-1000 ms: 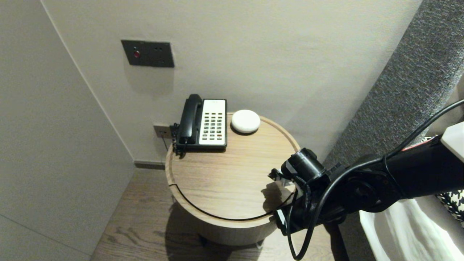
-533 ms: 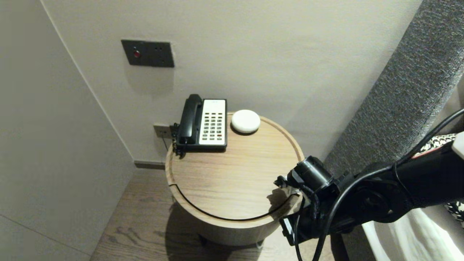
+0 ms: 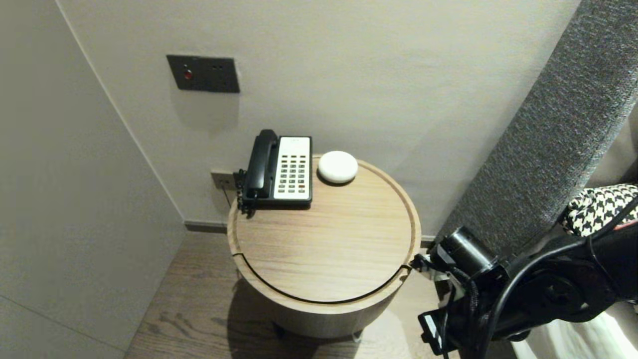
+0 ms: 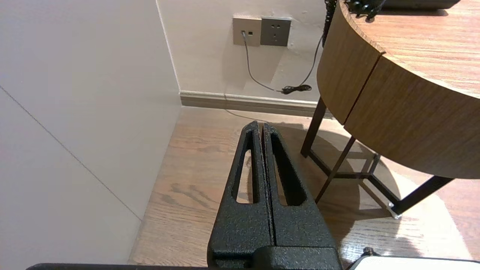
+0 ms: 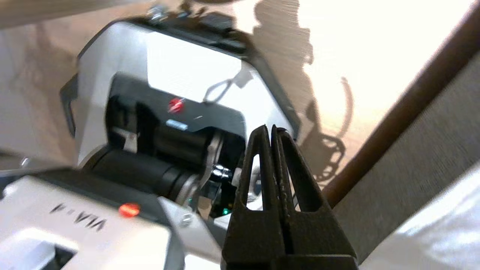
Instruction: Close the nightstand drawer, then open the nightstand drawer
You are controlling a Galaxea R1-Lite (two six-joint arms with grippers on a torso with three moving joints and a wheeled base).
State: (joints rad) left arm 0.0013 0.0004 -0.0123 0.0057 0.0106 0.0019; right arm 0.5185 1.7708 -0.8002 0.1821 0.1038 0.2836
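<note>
Wood: the round tabletop is standing on thin dark legs close against the pale wall, with a fine groove curving across its near part.
Phone: a black-and-white telephone is lying at the tabletop's far left edge, its handset resting in the cradle on the left side.
Puck: a white round puck is sitting just beside the telephone, on its right and near the far rim.
Right arm: the right gripper is hanging off the tabletop, low beside its right rim and well apart from the telephone and puck. Its fingers are pressing together, clenched on nothing.
Under right fingers: a white-and-black housing with a small red light is showing beyond the tips, with pale wooden floor next to it. I cannot tell whether the tips are touching it.
Left arm: the left gripper is hanging parked, low and left of the table, pointing nearly level toward the wall. Its fingers are clenched and holding nothing.
Wall: a dark switch panel is sitting above the telephone. Two sockets are showing low down, a grey cable trailing from one toward the skirting.
Right side: a grey upholstered panel is slanting up beside the table, and a houndstooth cushion is peeking over the right arm.
</note>
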